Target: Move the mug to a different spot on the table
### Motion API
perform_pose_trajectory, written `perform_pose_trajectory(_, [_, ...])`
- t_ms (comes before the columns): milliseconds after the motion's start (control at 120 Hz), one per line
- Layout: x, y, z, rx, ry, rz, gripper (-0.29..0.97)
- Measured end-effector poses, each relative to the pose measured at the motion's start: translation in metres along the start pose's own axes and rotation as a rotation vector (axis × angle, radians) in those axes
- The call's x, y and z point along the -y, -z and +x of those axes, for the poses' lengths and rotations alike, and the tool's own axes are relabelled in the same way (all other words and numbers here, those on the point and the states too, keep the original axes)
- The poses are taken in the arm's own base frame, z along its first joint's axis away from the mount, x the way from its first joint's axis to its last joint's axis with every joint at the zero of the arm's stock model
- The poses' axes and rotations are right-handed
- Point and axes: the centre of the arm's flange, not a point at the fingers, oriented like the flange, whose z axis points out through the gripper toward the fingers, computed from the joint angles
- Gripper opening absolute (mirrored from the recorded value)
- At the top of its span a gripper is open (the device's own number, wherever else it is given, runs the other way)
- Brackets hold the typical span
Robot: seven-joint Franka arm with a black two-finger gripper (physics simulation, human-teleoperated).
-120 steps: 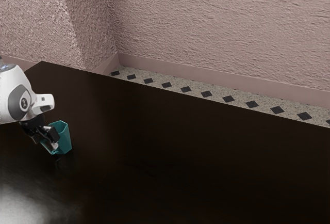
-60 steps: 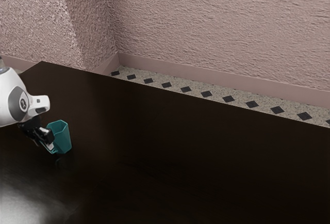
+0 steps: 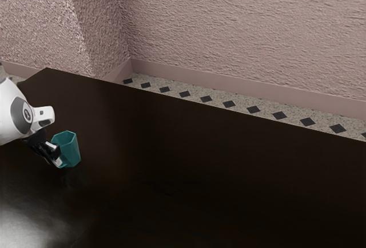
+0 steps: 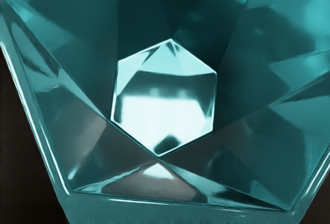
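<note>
One teal mug (image 3: 67, 147), tilted, is gripped by its handle in the claw (image 3: 53, 153) at the exterior view's 9 o'clock, low over the dark table (image 3: 189, 168). Transport looks to be in hand. Next, carry it toward 3 o'clock, level it, set it down and release.

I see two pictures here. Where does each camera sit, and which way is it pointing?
Exterior view: sits off to the arm's side, above the table, looking down across it toward the pink walls. The white arm and its black hand show at the exterior view's left, at the teal mug.
Wrist view: sits on the hand, looking straight down into the mug at its six-sided bottom.
Shared: both see the mug.
</note>
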Motion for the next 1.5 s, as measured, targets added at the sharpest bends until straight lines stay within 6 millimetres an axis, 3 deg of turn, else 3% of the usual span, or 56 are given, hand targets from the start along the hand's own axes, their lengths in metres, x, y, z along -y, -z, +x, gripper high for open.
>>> perform_pose_trajectory(192, [0.0,0.0,0.0,-0.027,0.001,0.013,0.07])
perform_pose_trajectory(417, [-0.019,-0.006,0.006,-0.103,-0.015,0.056,0.05])
perform_pose_trajectory(658, [-0.031,0.015,0.008,-0.218,-0.01,0.062,0.02])
perform_pose_trajectory(875, [-0.068,0.031,0.017,-0.295,-0.06,0.026,0.02])
perform_pose_trajectory(1067, [-0.15,0.009,0.02,-0.262,-0.199,-0.041,0.02])
perform_pose_trajectory(1142, [-0.172,0.003,0.018,-0.251,-0.238,-0.057,0.02])
perform_pose_trajectory(1500, [-0.175,-0.005,0.016,-0.238,-0.234,-0.055,0.02])
